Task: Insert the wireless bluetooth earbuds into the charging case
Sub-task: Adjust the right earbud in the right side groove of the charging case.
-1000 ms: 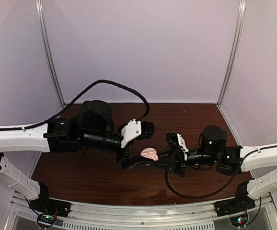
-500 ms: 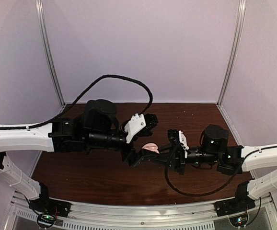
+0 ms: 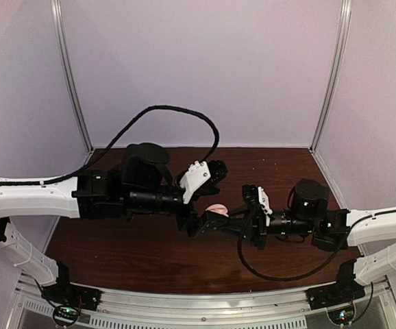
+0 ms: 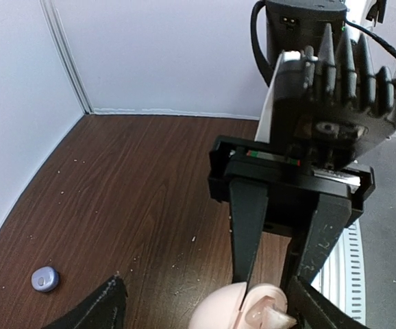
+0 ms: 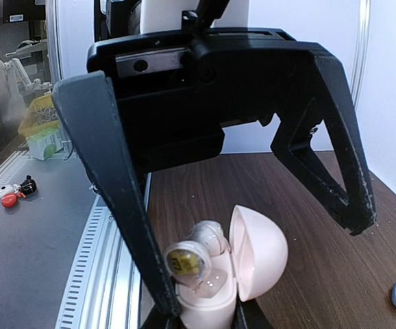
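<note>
Right wrist view: right pincer (image 4: 272,285) clenched on the open pink case (image 5: 208,298), two earbuds (image 5: 188,260) inside; left pincer (image 5: 263,264) released, straddling the case. Front earbud probably needs pressing down.

No word, brand or number can be read in any view. The front earbud (image 5: 188,260) in the charging case (image 5: 260,255) carries a small yellowish patch — possibly a printed mark, but too blurred to read.
</note>
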`<control>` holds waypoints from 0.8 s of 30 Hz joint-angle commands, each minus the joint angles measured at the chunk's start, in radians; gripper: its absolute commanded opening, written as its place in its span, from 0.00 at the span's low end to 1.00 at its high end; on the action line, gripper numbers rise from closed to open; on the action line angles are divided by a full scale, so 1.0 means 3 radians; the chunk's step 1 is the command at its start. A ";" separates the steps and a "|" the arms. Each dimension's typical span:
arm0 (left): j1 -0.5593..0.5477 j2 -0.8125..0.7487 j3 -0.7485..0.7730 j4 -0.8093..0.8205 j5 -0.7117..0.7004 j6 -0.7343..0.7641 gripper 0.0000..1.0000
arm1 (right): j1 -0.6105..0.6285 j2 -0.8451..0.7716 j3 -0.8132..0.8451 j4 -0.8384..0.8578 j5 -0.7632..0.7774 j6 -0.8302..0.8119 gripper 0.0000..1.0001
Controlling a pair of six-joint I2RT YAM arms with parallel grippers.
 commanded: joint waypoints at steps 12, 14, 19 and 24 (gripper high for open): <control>0.0022 0.0125 0.0038 0.0100 -0.0220 -0.0190 0.84 | 0.0020 -0.0101 0.0020 0.0320 -0.0167 0.0070 0.00; 0.0021 0.0139 0.0038 0.0104 -0.0219 -0.0199 0.84 | 0.0020 -0.0098 0.0026 0.0320 -0.0171 0.0064 0.00; 0.0021 0.0157 0.0018 0.0123 -0.0222 -0.0235 0.85 | 0.0030 -0.0089 0.0050 0.0338 -0.0196 0.0053 0.00; 0.0021 0.0161 0.0000 0.0170 -0.0222 -0.0256 0.86 | 0.0045 -0.0086 0.0073 0.0322 -0.0226 0.0017 0.00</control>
